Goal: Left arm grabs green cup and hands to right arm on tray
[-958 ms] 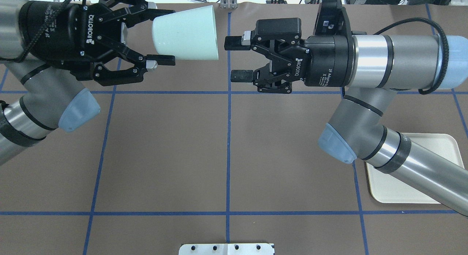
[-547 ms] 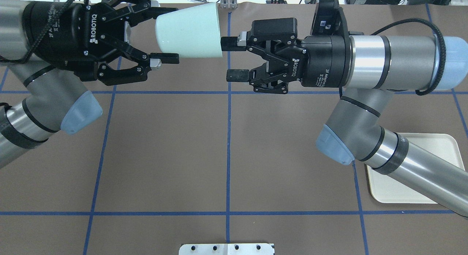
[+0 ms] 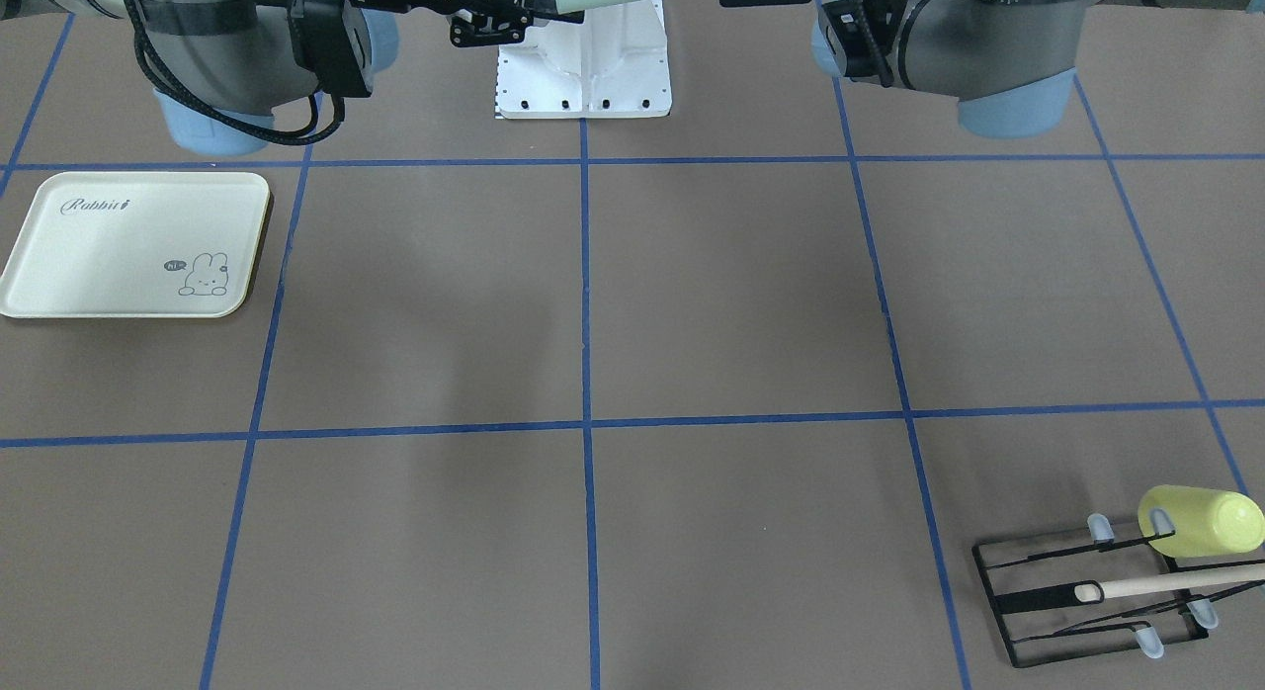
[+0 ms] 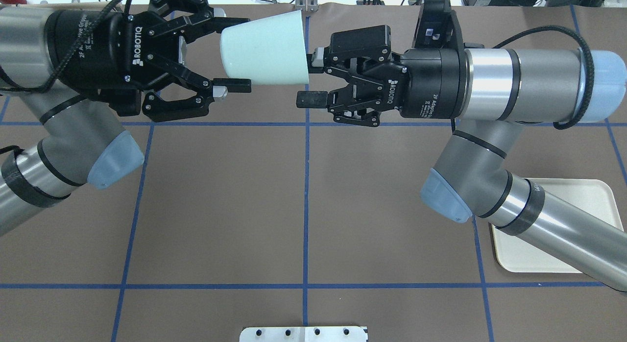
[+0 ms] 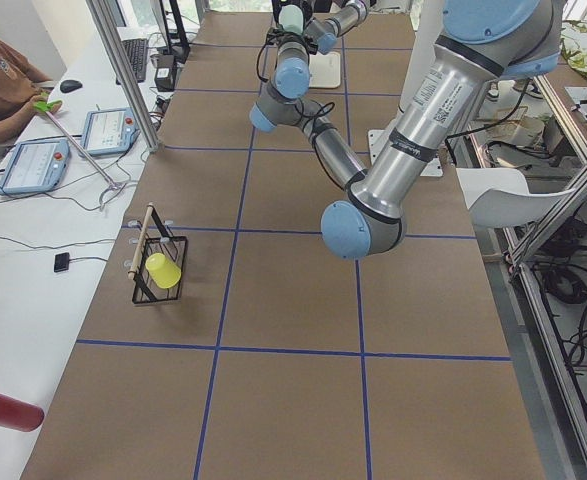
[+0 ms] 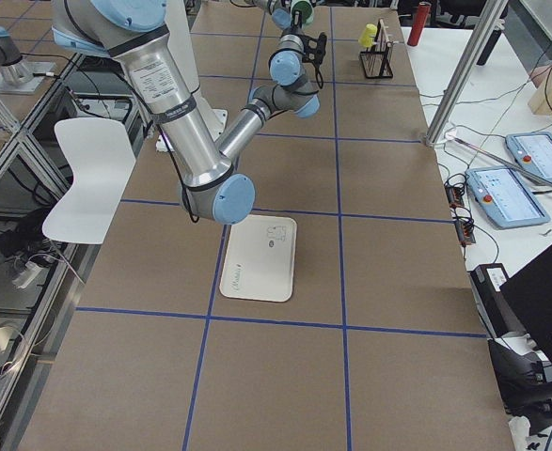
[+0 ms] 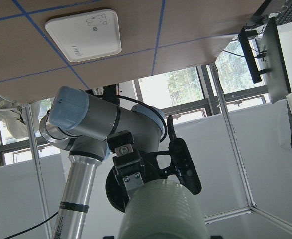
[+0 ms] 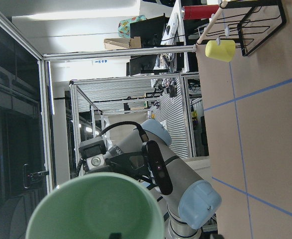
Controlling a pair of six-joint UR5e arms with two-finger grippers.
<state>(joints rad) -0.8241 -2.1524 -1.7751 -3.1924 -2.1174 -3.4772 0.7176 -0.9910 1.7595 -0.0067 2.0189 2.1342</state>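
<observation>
The pale green cup (image 4: 269, 48) is held sideways in the air over the table's far side, its rim pointing at my right arm. My left gripper (image 4: 236, 53) is shut on the cup's narrow base end. My right gripper (image 4: 307, 78) is open at the cup's rim: its upper finger reaches the rim and is partly hidden by it, and its lower finger (image 4: 312, 98) is below the cup. The right wrist view looks into the cup's mouth (image 8: 96, 209). The cream tray (image 4: 583, 200) lies near right, partly under my right arm, and shows bare in the front view (image 3: 128, 245).
A black wire rack (image 3: 1087, 601) with a yellow cup (image 3: 1201, 520) and a wooden stick lies at the table's far left corner. The robot's white base plate (image 4: 303, 333) is at the near edge. Operators' tablets (image 5: 33, 165) lie on a side desk.
My left gripper has carried the cup to the right and my right gripper has moved left. The gap between them has closed, and the right gripper's upper finger now meets the cup's rim.
</observation>
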